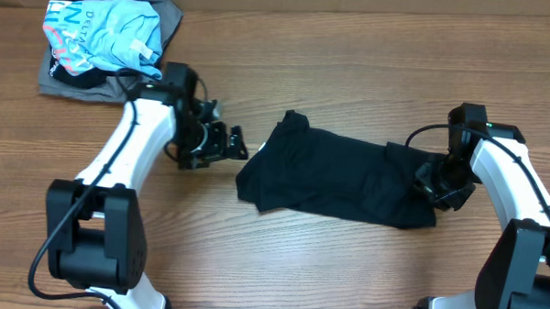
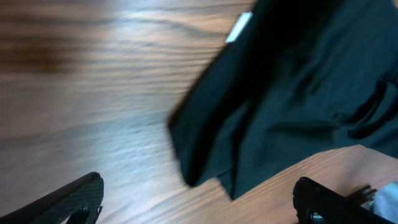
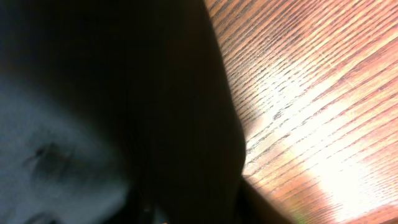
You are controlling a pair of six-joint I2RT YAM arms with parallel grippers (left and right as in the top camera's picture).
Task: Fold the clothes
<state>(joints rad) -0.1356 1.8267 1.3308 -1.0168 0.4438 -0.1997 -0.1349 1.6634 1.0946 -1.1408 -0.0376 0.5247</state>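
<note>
The black T-shirt (image 1: 338,175) lies crumpled in a wide band across the middle of the wooden table. Its small white tag (image 2: 238,26) shows near its left edge. My left gripper (image 1: 231,142) is open and empty, just left of the shirt and not touching it. In the left wrist view, its fingers (image 2: 202,208) frame bare wood below the shirt's corner (image 2: 273,106). My right gripper (image 1: 436,183) sits at the shirt's bunched right end and is opening. Black cloth (image 3: 124,112) covers the left and middle of the right wrist view and hides the jaws.
A light blue printed shirt (image 1: 105,29) lies on a grey folded garment (image 1: 62,81) at the back left corner. Bare wood (image 3: 311,93) shows to the right of the shirt. Both arm bases stand at the front edge.
</note>
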